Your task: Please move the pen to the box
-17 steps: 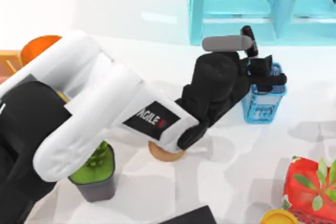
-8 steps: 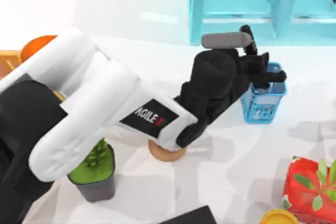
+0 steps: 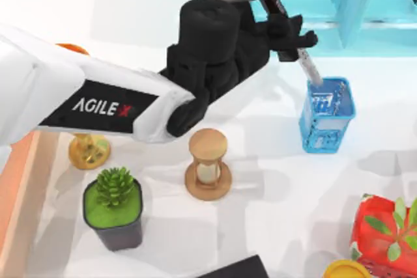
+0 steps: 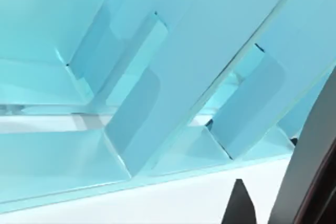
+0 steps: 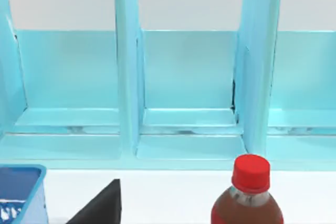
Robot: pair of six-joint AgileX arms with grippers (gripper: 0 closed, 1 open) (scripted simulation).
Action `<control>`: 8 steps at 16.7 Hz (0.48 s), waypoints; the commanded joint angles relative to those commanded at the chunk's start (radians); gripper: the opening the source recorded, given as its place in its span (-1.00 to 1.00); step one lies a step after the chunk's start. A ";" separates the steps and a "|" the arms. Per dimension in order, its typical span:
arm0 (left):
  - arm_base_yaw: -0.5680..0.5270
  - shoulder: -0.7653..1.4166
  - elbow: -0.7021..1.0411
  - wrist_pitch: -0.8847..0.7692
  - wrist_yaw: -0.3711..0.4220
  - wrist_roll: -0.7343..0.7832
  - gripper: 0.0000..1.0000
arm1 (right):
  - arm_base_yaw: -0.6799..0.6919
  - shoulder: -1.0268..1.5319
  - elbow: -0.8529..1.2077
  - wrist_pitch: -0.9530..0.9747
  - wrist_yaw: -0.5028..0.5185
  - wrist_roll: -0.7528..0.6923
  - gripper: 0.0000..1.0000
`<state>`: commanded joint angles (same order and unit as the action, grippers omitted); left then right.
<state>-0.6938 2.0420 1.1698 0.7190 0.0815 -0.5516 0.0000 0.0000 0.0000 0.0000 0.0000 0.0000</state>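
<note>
Tabletop seen from above: nearest the camera, a red strawberry-like object (image 3: pixel 384 236) sits at the right edge and a potted green succulent (image 3: pixel 114 206) at the left. Just beyond stands a wooden hourglass (image 3: pixel 208 164), with a small gold object (image 3: pixel 88 151) farther left. Farther back, toward the right, stands a blue mesh box (image 3: pixel 328 115). The pen (image 3: pixel 307 64) hangs tilted, its thin barrel tip just at the box's rim, its black cap clamped in the left gripper (image 3: pixel 293 40), whose white arm reaches in from the left. At the far edge stands a light blue shelf unit (image 3: pixel 313 4). The right wrist view shows a red-capped cola bottle (image 5: pixel 249 192) before that shelf.
</note>
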 joint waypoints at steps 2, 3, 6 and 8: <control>0.049 -0.098 -0.043 -0.058 0.044 0.008 -1.00 | 0.000 0.000 0.000 0.000 0.000 0.000 1.00; 0.073 -0.144 -0.064 -0.085 0.065 0.012 -1.00 | 0.000 0.000 0.000 0.000 0.000 0.000 1.00; 0.133 -0.258 -0.116 -0.153 0.116 0.023 -1.00 | 0.000 0.000 0.000 0.000 0.000 0.000 1.00; 0.157 -0.303 -0.138 -0.180 0.137 0.028 -1.00 | 0.000 0.000 0.000 0.000 0.000 0.000 1.00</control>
<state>-0.5369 1.7390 1.0319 0.5386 0.2186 -0.5240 0.0000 0.0000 0.0000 0.0000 0.0000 0.0000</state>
